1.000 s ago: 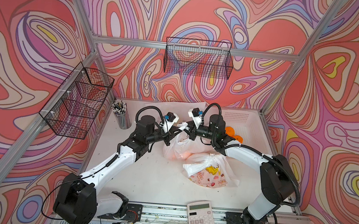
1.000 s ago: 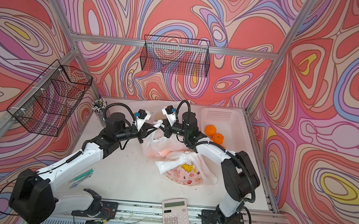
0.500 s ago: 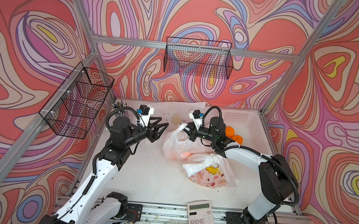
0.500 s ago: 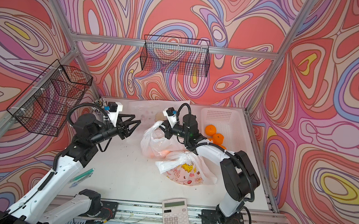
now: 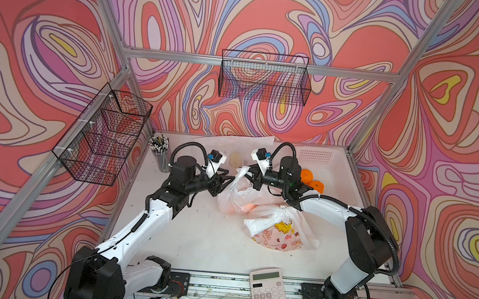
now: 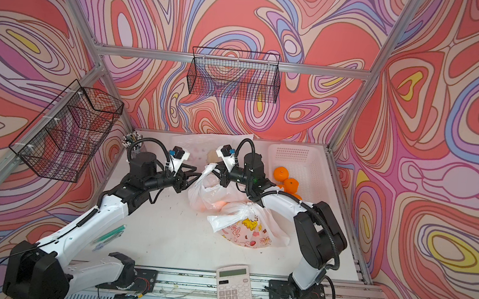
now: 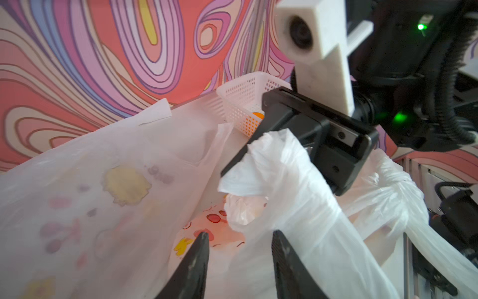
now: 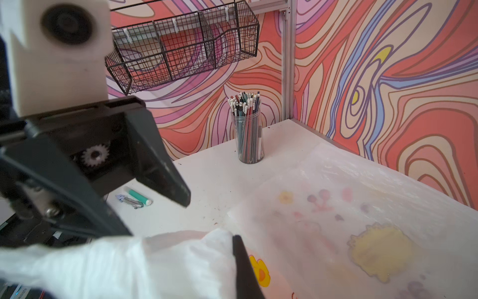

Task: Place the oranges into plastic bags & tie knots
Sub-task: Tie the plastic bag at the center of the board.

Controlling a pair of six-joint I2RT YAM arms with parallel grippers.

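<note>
Right gripper (image 5: 249,172): your fingers are pinched tight on a bunched white handle of the open bag (image 5: 236,198). The bag body sags from those fingertips down to the table (image 5: 194,235), and oranges (image 5: 247,207) show through the plastic (count not readable).

Left gripper (image 7: 239,233): your fingers (image 7: 198,253) are parted with nothing between them. The crumpled bag rim sits just ahead of the tips.

Tied bag (image 5: 281,232): bunny print, knot (image 5: 278,213) on top, lying below the right fingers and touching the open bag.

Loose oranges (image 5: 307,174) sit in the white basket (image 5: 332,165), behind your right wrist.

A flat bag (image 5: 229,144) lies on the table beyond both sets of fingertips.
</note>
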